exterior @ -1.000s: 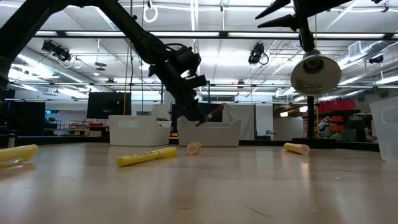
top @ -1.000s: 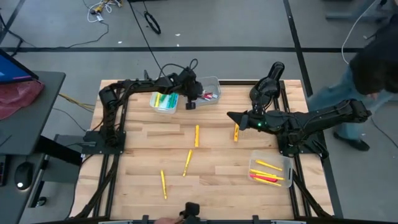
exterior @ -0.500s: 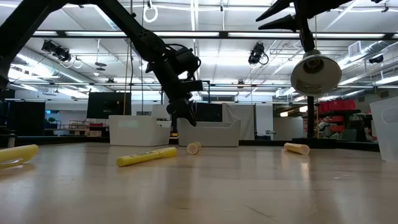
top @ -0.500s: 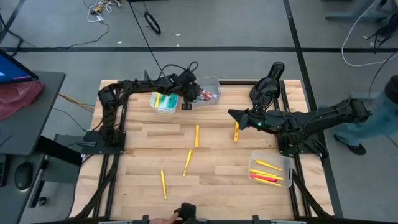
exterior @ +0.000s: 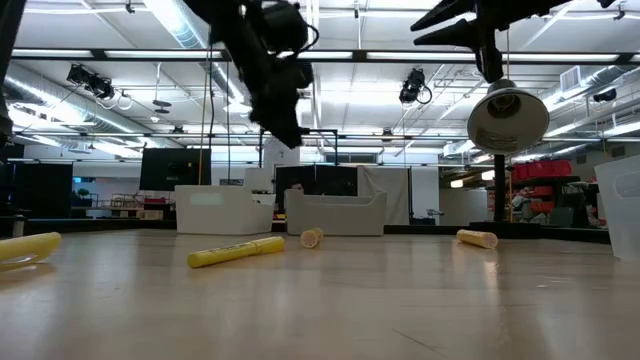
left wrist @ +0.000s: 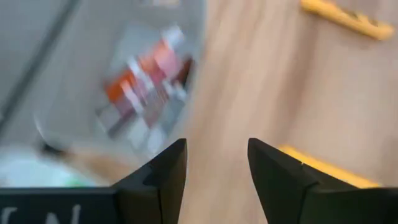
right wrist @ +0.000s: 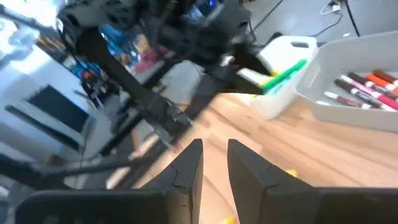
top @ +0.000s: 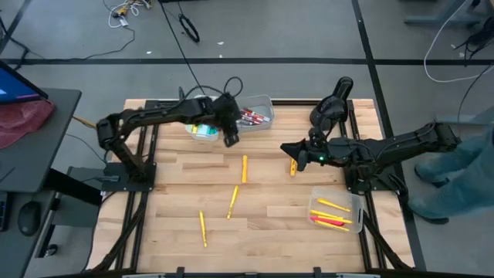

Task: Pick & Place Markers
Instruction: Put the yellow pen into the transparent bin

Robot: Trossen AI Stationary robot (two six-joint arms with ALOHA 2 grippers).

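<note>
**Two arms converging on loose yellow markers: where a slip could come**

The wooden table [top: 262,232] carries the whole job, and its far edge is crowded: a clear bin of red and orange markers [top: 258,117] sits just beside a bin of green and light blue markers [top: 202,128], with the left arm stretched over both. A third bin [top: 336,213] near the right front corner holds yellow and red markers.

The left gripper [top: 230,137] hangs in the air just in front of the two far bins, its fingers apart and nothing between them; the left wrist view shows bare wood in the gap. The right gripper [top: 289,147] hovers high near the table's middle, fingers a narrow gap apart and empty, above and to one side of a short yellow marker [top: 293,164].

Four yellow markers lie loose on the wood: that one, a second [top: 245,168] near it, a third [top: 233,201] further forward, and a fourth [top: 203,228] near the front left.

Likely risks, as I judge them:
- Both grippers could reach for the two middle markers, which lie close together, and collide.
- The right gripper's narrow opening may land a finger on the marker and roll it away.
- The left arm, swinging off low, could clip a bin rim and shift it.
</note>
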